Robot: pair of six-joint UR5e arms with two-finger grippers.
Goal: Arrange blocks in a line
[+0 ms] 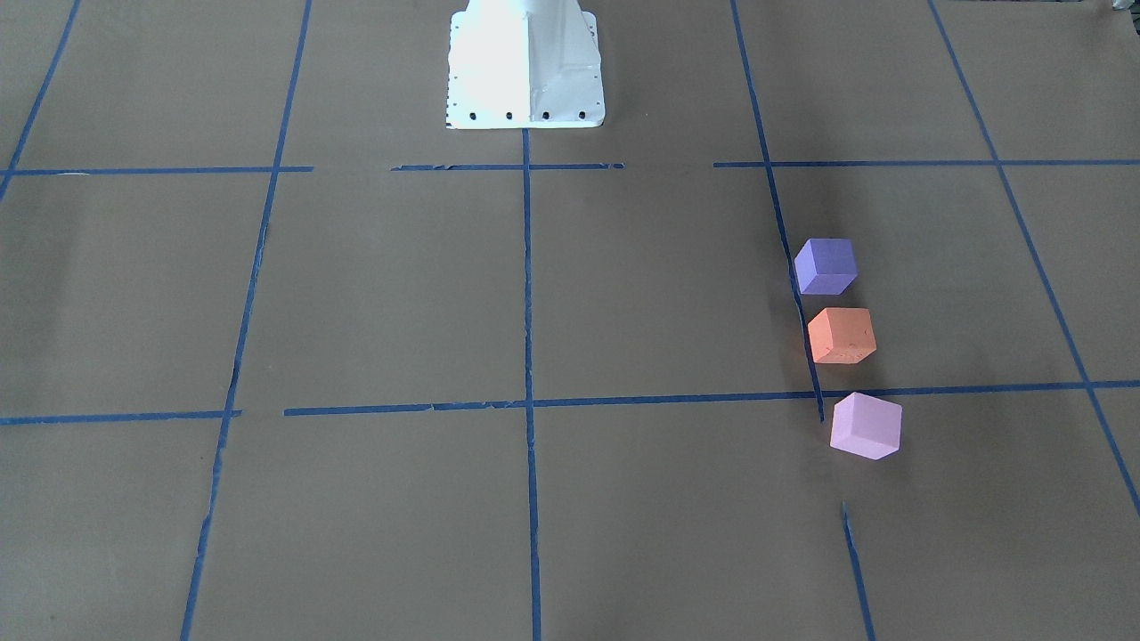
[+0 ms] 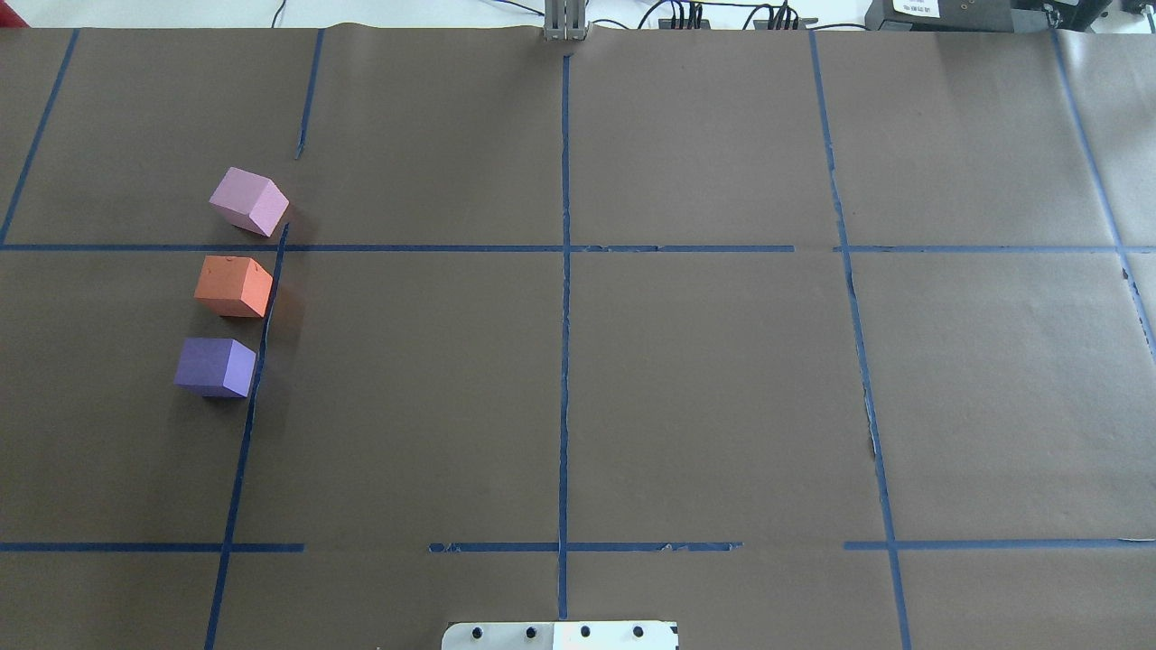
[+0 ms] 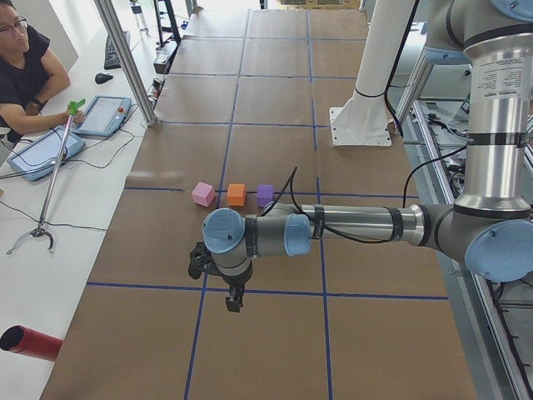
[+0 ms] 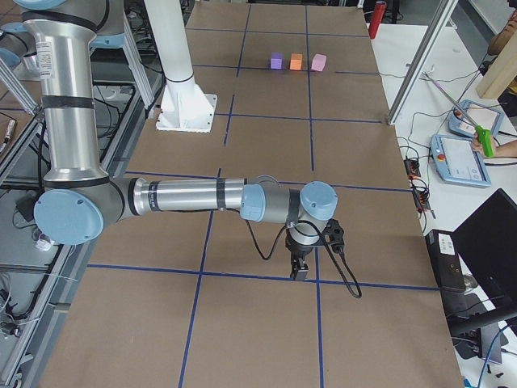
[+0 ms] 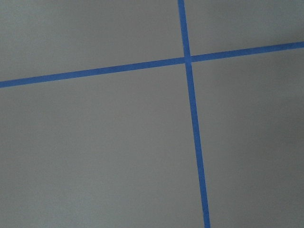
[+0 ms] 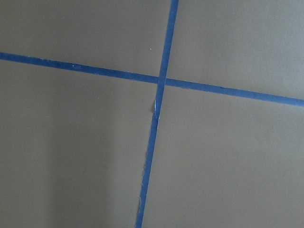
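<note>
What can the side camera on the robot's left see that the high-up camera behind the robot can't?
Only the side camera shows the robot's left arm stretched over the table, its left gripper pointing down, and a person sitting nearby. Both cameras show cables and a black box past the table's far edge. Both show the pink block, orange block and purple block in a row beside a blue tape line, not touching, and the robot's white base.

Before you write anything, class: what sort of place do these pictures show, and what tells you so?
Probably a robotics lab: an industrial arm reaches over a paper-covered table gridded with blue tape, and an operator sits beside control tablets.
</note>
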